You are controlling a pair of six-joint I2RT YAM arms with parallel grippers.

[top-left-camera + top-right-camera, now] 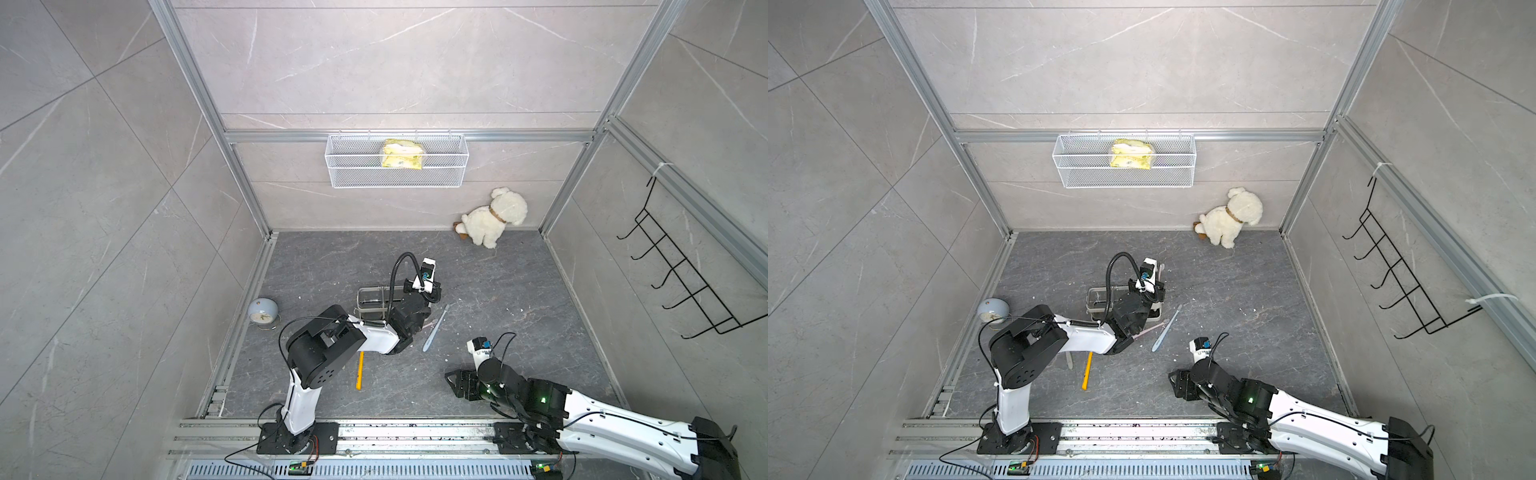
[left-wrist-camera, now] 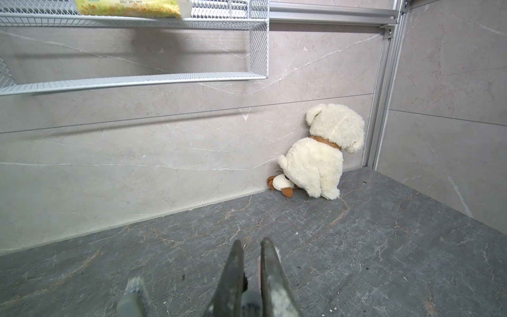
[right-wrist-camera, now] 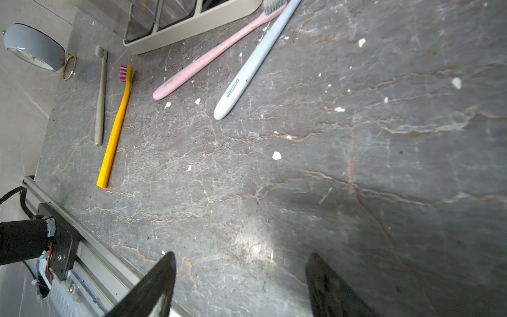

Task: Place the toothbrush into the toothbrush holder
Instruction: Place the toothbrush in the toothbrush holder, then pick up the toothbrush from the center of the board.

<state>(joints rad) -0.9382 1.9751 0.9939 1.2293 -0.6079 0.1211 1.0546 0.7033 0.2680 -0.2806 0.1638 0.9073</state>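
Observation:
The toothbrush holder [image 1: 370, 289] stands mid-floor; its white base and clear cups [image 3: 175, 34] show in the right wrist view. My left gripper [image 2: 252, 244] hovers over its right end, shut on a pale pink toothbrush [image 2: 259, 270] that points toward the back wall. Two grey bristle heads [image 2: 134, 288] rise just beneath the jaws. Beside the holder, pink [image 3: 214, 55] and light blue [image 3: 252, 63] toothbrushes lie on the floor. Yellow [image 3: 118, 123] and grey [image 3: 101, 96] ones lie nearer the front. My right gripper [image 3: 241, 274] is open and empty, low at the front right.
A blue alarm clock [image 1: 262, 313] sits at the left wall. A white plush dog [image 1: 494, 218] leans in the back right corner. A wire mesh basket [image 1: 397, 178] with a yellow packet hangs on the back wall, and a black hook rack [image 1: 681, 274] on the right. White crumbs dot the floor.

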